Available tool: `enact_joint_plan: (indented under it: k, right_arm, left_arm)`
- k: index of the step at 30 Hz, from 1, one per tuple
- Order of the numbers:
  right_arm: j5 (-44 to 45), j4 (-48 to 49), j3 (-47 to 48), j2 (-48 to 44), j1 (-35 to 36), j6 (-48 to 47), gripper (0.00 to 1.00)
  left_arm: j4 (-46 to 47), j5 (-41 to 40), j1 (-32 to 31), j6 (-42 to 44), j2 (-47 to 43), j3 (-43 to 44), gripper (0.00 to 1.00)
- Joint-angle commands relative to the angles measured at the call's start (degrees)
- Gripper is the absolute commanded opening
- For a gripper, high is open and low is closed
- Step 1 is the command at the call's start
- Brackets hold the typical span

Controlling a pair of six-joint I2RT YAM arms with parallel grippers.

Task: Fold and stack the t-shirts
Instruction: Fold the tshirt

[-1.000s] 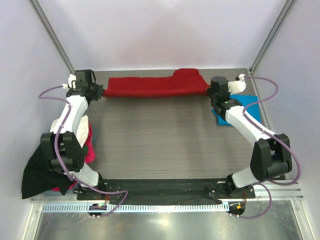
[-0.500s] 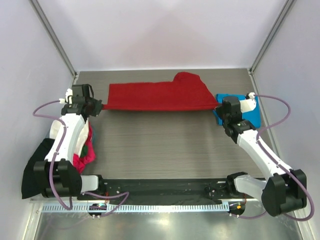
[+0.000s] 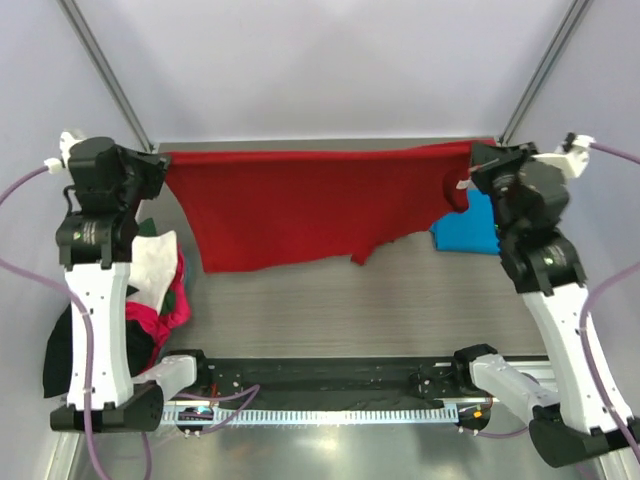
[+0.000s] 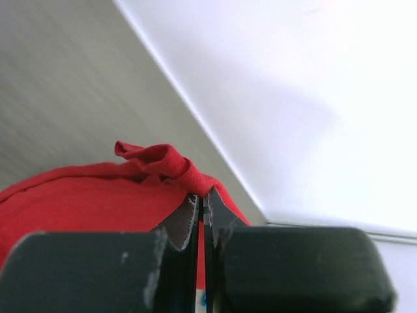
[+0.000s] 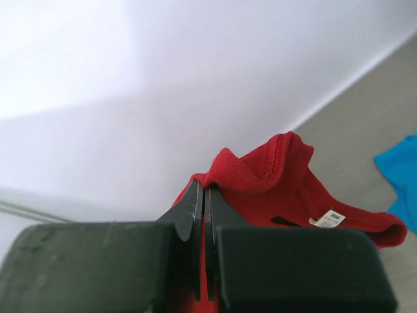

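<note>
The deep red t-shirt [image 3: 300, 205] hangs stretched in the air between my two raised grippers, its lower edge loose over the table. My left gripper [image 3: 160, 165] is shut on its left top corner, seen pinched in the left wrist view [image 4: 203, 195]. My right gripper [image 3: 476, 158] is shut on its right top corner, seen in the right wrist view [image 5: 204, 189] with the neck label [image 5: 327, 219] showing. The bright blue t-shirt [image 3: 470, 228] lies folded on the table at the right, partly behind the red cloth and my right arm.
A pile of black [image 3: 60, 350], white [image 3: 155, 260] and magenta [image 3: 165, 310] shirts hangs over the table's left edge. The grey table [image 3: 350, 300] ends at white walls behind and to both sides. The arm bases stand on a black rail [image 3: 330, 375] at the near edge.
Both grippers have risen and moved outward, lifting the red shirt off the back of the table so that it now hangs spread open between them.
</note>
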Motion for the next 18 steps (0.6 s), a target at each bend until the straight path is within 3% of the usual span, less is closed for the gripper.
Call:
enact_joint_plan:
  k: [1,7,12,18]
  right_arm:
    - [0.2,-4.2,7.4,-4.9,-0.8,-4.0,0.01]
    - [-2.0,-7.9,13.3,-8.4,-0.8,-4.3,0.01]
    - [0.2,-8.1,16.0,-6.8,-0.8,-5.0,0.01]
    - [1.4,-7.0,16.6,2.4,-0.8,-5.6,0.01]
  left_arm:
    - [-4.6,-1.5,0.5,2.1,-3.6,5.7,0.0]
    - [-4.4,-1.0,0.4,1.4,-9.3,9.2,0.0]
    - [-5.6,-0.5,0.3,1.9,-4.8,14.1,0.0]
    - [-0.9,0.7,0.4,1.2,2.8,11.7,0.0]
